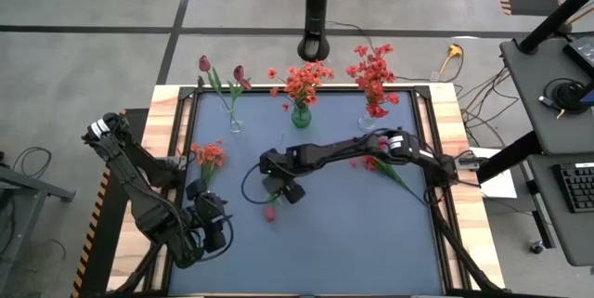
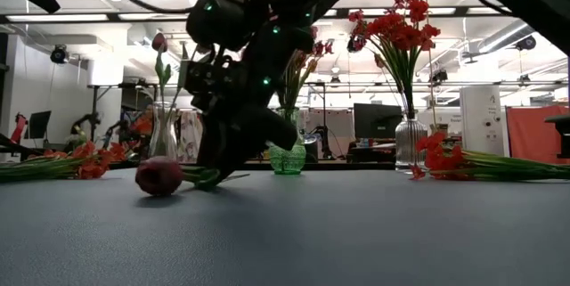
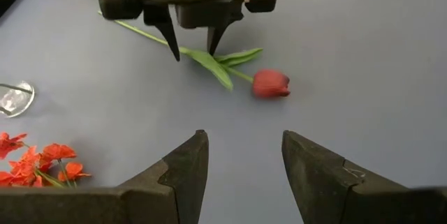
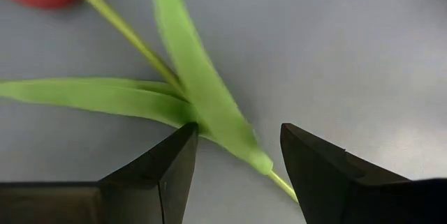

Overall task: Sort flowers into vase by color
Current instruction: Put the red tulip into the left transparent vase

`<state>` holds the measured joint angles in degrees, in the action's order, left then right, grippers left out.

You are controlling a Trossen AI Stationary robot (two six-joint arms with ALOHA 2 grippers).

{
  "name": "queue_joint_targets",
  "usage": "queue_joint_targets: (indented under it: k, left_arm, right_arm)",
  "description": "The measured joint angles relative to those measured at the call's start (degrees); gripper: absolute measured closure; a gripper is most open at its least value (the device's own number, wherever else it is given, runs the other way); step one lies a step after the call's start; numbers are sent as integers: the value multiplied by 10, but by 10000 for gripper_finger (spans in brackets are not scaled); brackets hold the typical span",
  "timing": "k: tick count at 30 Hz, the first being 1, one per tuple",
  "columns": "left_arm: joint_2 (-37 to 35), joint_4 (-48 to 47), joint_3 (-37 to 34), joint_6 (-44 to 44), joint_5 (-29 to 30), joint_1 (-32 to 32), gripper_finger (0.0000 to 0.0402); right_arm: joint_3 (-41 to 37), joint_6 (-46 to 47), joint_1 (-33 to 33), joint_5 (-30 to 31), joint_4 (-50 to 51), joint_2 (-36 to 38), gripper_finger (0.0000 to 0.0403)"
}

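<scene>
On a blue-grey table top (image 1: 353, 242), a dark maroon tulip bud on a thin green stem with long leaves (image 3: 269, 84) lies flat near the middle. The right gripper (image 4: 237, 155) hovers just above its leaves, fingers partly open either side of the stem, holding nothing. The left gripper (image 3: 244, 165) waits at the near left, pointed at the tulip, fingers partly open and empty. Along the far edge stand a clear glass vase with two maroon tulips (image 1: 234, 120), a green glass vase of orange-red blooms (image 1: 301, 115) and a clear vase of red blooms (image 1: 368, 117). Loose orange-red flowers (image 1: 208, 155) lie at the left; loose red flowers (image 1: 371, 161) lie at the right.
</scene>
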<state>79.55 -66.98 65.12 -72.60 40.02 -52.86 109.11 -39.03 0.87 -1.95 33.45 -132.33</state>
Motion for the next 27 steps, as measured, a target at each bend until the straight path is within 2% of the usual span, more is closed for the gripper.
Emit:
queue_joint_targets:
  k: [5, 15, 19, 27]
  left_arm:
    - [0, 0, 0, 0, 11, 0, 235]
    - [0, -1, 0, 0, 16, 0, 235]
    - [0, -1, 0, 0, 17, 0, 235]
    - [0, -2, 0, 0, 32, 0, 235]
  right_arm:
    - [38, 0, -3, -23, 39, -17, 217]
    - [39, -6, -2, -87, 41, -16, 337]
    - [39, -6, -2, -101, 42, -16, 373]
    - [39, 8, -4, -115, 78, 12, 387]
